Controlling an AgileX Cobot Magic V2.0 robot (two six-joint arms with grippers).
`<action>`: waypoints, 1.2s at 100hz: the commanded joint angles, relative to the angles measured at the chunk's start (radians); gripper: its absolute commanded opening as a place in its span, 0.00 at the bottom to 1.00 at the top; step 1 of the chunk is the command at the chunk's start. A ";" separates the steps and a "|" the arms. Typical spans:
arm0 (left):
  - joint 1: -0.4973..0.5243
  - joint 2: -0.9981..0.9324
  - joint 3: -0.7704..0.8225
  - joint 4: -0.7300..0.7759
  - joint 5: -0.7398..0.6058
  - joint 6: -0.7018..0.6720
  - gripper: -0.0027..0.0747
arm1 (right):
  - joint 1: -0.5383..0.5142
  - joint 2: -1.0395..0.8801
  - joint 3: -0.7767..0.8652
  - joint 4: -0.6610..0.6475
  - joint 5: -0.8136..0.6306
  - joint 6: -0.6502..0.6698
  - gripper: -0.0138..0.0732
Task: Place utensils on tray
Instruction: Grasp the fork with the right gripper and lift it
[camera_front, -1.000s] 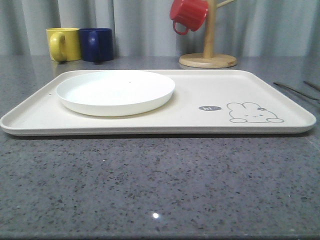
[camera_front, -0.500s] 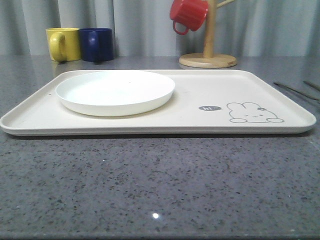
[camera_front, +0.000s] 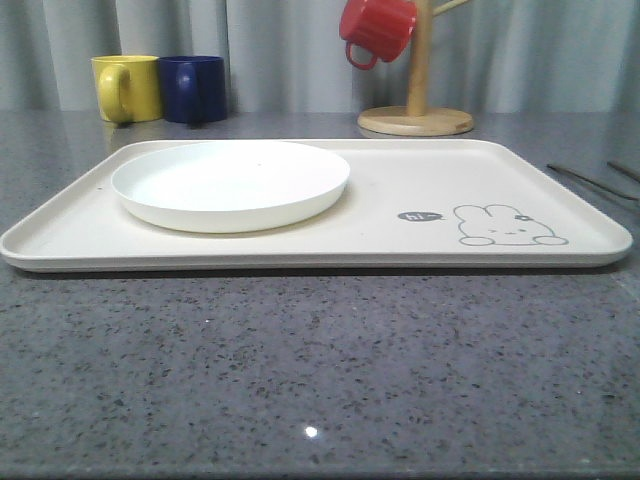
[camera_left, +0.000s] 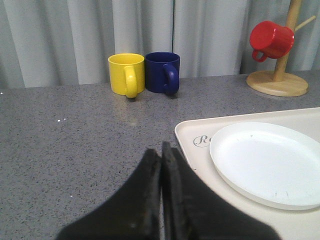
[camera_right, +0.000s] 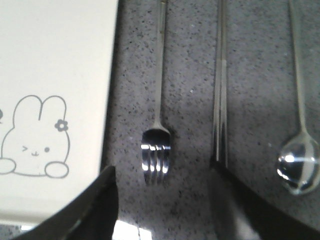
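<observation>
The 3 utensils lie on the grey table, off the tray's right edge: the fork (camera_right: 157, 150) just beside the rim with its tines up, the long flat chopstick-like piece (camera_right: 220, 100) next to it, and the spoon (camera_right: 299, 165) furthest out. All 3 run roughly parallel and none touches another. The tray (camera_front: 400, 190) carries only a round white plate (camera_front: 231, 183) on its left half; the rabbit drawing (camera_right: 34, 137) marks the bare right part, near the cutlery.

The right gripper (camera_right: 162, 200) hangs above the fork with its fingers spread wide, one over the tray rim and the other over the flat piece. The left gripper (camera_left: 161, 165) sits near the tray's left corner, fingers pressed together, holding nothing.

This looks like the 1st pickup, with nothing yet on the tray. The next move calls for lowering straight onto the thin fork and pinching it without catching the rim.

Yellow and blue mugs (camera_front: 160, 88) and a wooden mug stand (camera_front: 415, 120) line the far edge.
</observation>
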 joint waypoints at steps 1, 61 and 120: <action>0.002 0.006 -0.028 -0.012 -0.069 0.001 0.01 | 0.002 0.065 -0.068 -0.008 -0.063 -0.013 0.63; 0.002 0.006 -0.028 -0.012 -0.069 0.001 0.01 | 0.002 0.343 -0.161 -0.015 -0.112 -0.013 0.63; 0.002 0.006 -0.028 -0.012 -0.069 0.001 0.01 | 0.002 0.368 -0.166 -0.015 -0.103 -0.013 0.20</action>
